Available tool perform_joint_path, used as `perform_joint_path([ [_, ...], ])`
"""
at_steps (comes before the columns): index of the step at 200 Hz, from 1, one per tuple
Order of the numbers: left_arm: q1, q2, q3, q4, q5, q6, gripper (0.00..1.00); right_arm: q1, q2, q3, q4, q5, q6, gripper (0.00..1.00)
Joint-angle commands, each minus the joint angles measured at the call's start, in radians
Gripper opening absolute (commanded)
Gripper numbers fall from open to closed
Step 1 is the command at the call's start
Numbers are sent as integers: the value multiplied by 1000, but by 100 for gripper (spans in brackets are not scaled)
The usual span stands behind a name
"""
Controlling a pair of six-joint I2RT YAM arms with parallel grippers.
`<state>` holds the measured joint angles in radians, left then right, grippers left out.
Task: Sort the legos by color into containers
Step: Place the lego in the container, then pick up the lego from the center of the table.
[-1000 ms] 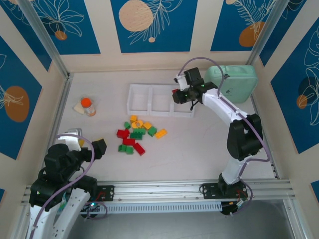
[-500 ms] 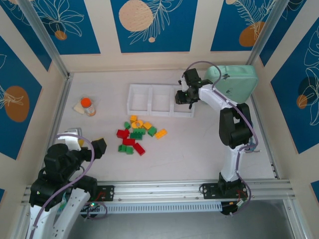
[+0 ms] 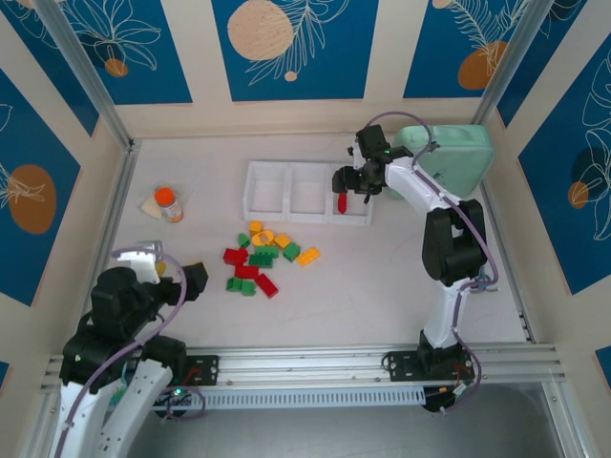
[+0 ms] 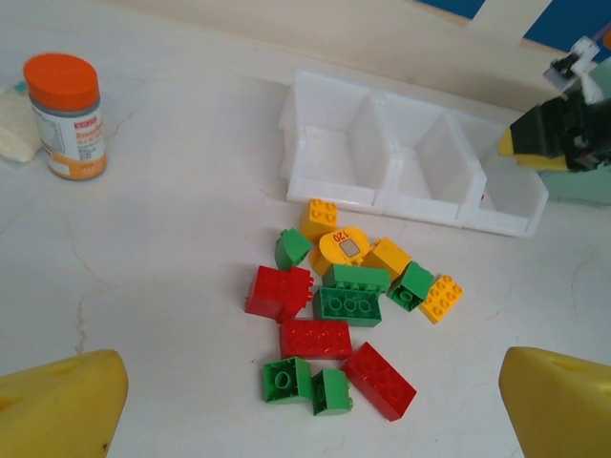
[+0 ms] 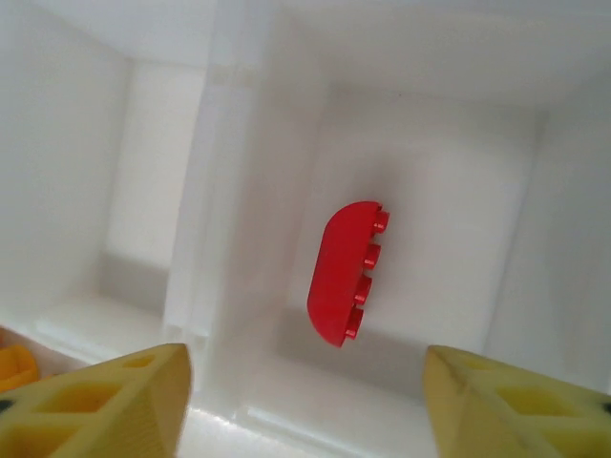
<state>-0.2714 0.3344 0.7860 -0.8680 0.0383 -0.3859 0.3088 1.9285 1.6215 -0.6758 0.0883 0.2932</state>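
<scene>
**Red brick free in the right-end compartment**

At the near left, the left pincer (image 3: 179,275) hangs with fingers spread wide, holding nothing. The loose legos (image 4: 344,305) lie piled mid-bench, just short of the tray (image 4: 431,208). Farther off, the right pincer (image 3: 353,179) stands over the tray's right-end compartment, fingers parted, with the red brick (image 5: 346,272) on the compartment floor below them. It should lift straight up before swinging, since the divider walls and the mint-green case (image 3: 449,157) are close. There is open bench near and right of the pile.
</scene>
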Motion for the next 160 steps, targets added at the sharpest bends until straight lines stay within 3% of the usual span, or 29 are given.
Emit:
perform_joint_path([
  [1,-2,54,-3,24,78,24,99,25,-132,-40,-68,-8,49,79],
  [17,-2,91,-9,32,100,30,99,55,-199,-76,-107,3,67,100],
  [42,-2,135,-8,27,92,25,99,115,-292,-159,-124,12,82,99],
  [83,-2,108,-16,32,84,19,99,201,-368,-338,-21,-11,-47,99],
  [116,-2,69,-19,37,83,16,99,227,-301,-357,-27,-33,-40,99],
  [160,-2,20,-28,44,57,7,99,345,-183,-303,-28,12,-143,99],
])
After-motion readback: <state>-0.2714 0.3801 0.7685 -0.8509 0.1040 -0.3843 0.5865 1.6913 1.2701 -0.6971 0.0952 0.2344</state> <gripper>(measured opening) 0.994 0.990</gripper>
